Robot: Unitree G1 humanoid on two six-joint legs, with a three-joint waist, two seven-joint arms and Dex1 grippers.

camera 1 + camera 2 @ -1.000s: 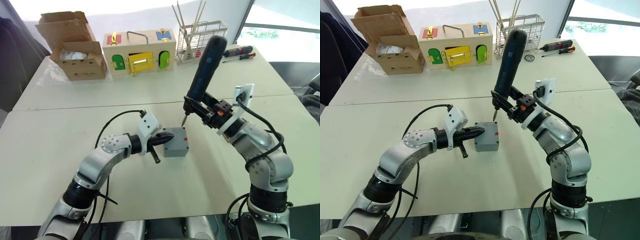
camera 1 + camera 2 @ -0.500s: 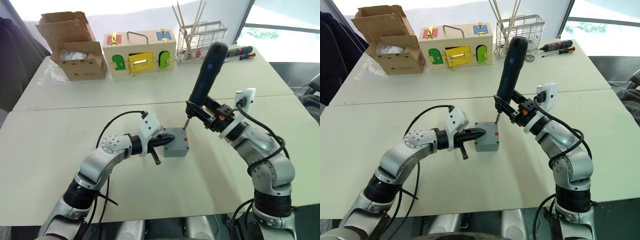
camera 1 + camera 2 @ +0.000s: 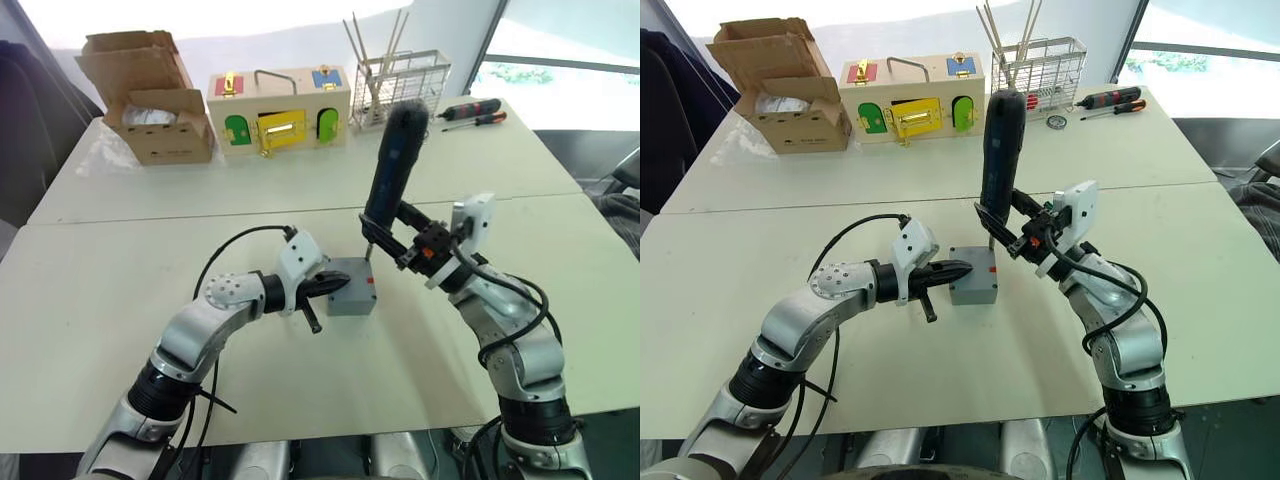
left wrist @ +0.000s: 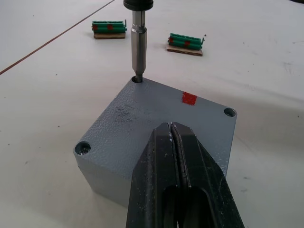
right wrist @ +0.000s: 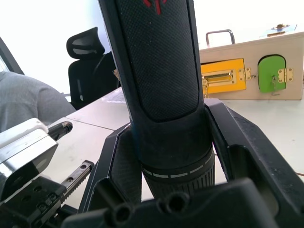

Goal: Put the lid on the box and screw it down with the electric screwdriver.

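Left wrist view: the electric screwdriver [image 4: 138, 4] is cut off above its steel bit, which sits in a corner hole of the speckled grey lid [image 4: 156, 118]. The left gripper [image 4: 176, 137] presses on the lid with fingers together. The right gripper [image 5: 166, 142] is clamped on the screwdriver's textured black barrel.

On the white table [image 3: 90, 290], toward eleven o'clock, an open cardboard carton [image 3: 150, 100] stands beside a wooden latch box [image 3: 277, 104] with green, yellow and blue fittings. Toward one o'clock stands a wire rack [image 3: 405, 80] holding thin sticks, with two red-and-black hand screwdrivers [image 3: 473, 110] lying just beyond it. Two green terminal strips [image 4: 185, 43] lie apart on the tabletop.
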